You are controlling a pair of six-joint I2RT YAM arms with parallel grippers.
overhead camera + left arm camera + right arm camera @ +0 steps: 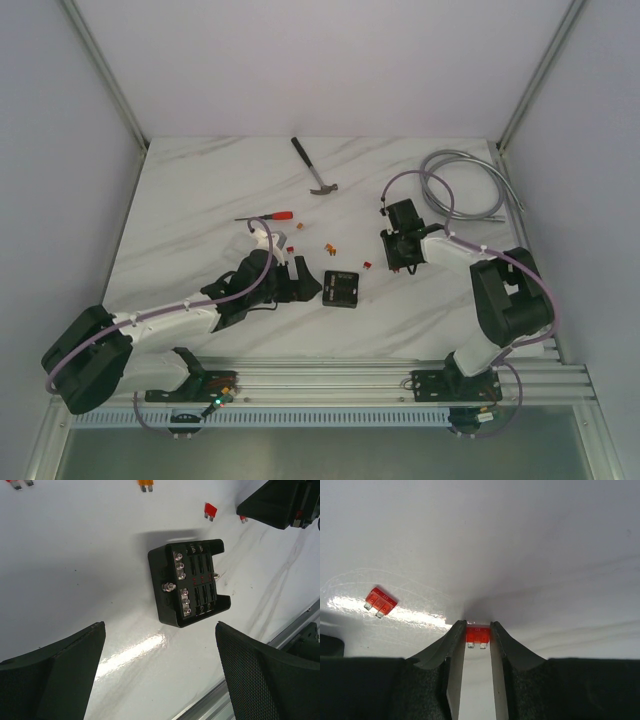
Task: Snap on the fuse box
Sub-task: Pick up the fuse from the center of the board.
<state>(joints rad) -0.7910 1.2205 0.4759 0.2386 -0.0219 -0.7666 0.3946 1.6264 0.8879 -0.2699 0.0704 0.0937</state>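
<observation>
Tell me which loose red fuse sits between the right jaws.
The red fuse flanked by the right gripper's jaws; the other fuse lies free on the table beside them.

Black fuse box (341, 288) on the marble table (200, 190), hammer (315, 170) well behind.

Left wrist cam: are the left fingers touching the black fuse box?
No, the small black square plastic fuse box lies apart from both left fingers, with bare white tabletop between.
</observation>
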